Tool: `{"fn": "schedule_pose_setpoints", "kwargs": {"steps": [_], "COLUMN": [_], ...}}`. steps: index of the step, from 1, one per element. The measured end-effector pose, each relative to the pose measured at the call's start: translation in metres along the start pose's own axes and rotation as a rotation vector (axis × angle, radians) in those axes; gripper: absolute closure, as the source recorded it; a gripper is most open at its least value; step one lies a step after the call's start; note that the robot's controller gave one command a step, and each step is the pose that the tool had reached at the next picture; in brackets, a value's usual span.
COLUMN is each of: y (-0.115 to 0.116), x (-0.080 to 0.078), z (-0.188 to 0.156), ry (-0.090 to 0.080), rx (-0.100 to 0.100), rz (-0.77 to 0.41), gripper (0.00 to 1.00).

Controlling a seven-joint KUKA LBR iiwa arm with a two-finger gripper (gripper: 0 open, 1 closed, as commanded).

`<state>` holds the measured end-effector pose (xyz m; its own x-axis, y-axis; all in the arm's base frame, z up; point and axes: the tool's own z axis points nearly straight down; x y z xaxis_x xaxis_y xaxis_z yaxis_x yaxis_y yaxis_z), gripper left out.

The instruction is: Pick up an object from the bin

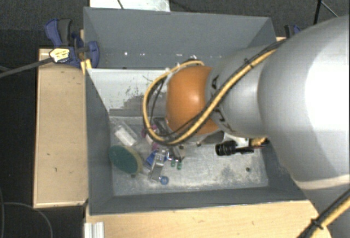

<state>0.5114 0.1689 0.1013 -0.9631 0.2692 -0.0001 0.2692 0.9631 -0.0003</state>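
Claw (159, 158) hangs low under the orange wrist cover (186, 101), down among small loose bits on the floor of the bin (101, 138); how far open it is, or whether it has anything, cannot be told. A small blue piece (164, 179) lies just below it, nearest. A dark green disc (124, 159) lies near its left in the view, and a black cable connector off to its right.
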Motion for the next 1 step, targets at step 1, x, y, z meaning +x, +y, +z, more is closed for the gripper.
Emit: {"fn": "schedule_pose_setpoints", "kwargs": {"steps": [1], "y": [0.0857], "x": [-0.0126], "z": [-0.0104], "ry": [-0.002], "rx": [-0.005], "rz": [0.097], "gripper": [0.00]}}
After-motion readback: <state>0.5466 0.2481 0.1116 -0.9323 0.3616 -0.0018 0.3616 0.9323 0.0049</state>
